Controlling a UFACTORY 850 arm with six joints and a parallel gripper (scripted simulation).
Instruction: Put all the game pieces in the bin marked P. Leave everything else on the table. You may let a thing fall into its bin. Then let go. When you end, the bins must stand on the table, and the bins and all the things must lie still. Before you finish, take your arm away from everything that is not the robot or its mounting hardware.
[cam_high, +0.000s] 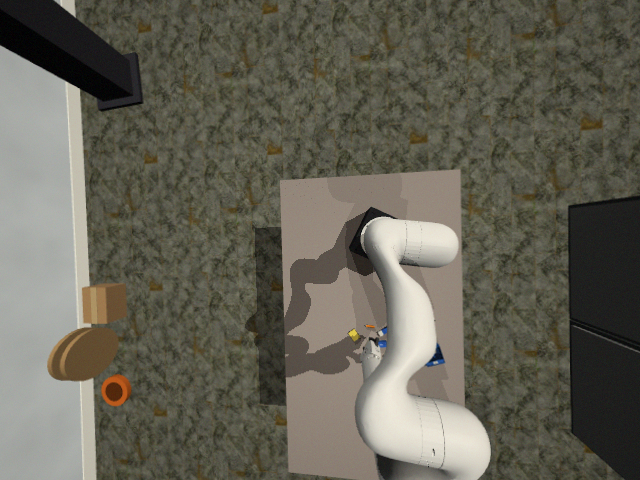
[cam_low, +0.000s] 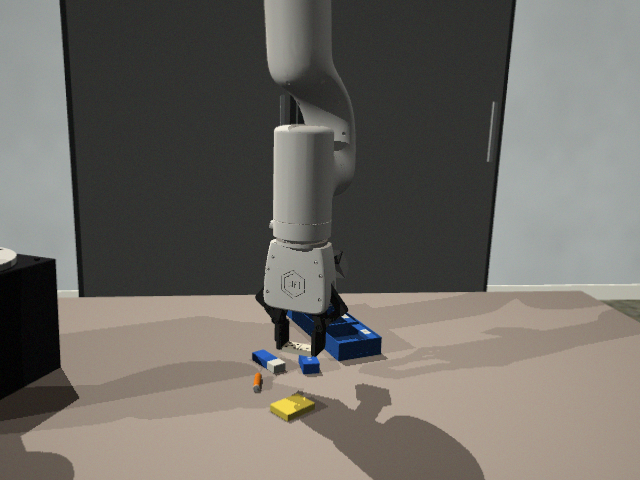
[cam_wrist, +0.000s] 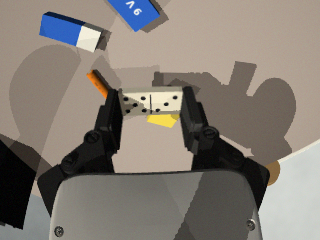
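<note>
My gripper (cam_wrist: 150, 100) is shut on a cream domino (cam_wrist: 151, 102) with black pips and holds it a little above the table; it shows between the fingers in the exterior view (cam_low: 298, 346) too. A blue 9V battery (cam_wrist: 131, 3) lies flat on the table ahead of the fingers, also seen in the exterior view (cam_low: 308, 364). The blue bin (cam_low: 341, 333) with compartments stands just behind the gripper (cam_low: 299, 345). In the top view the arm covers most of the bin (cam_high: 435, 356).
A blue and white eraser (cam_low: 268, 360) (cam_wrist: 71, 30), an orange crayon-like stick (cam_low: 256, 382) (cam_wrist: 98, 84) and a yellow block (cam_low: 292, 407) (cam_wrist: 162, 120) lie on the table near the gripper. A black box (cam_low: 25, 320) stands at the left edge.
</note>
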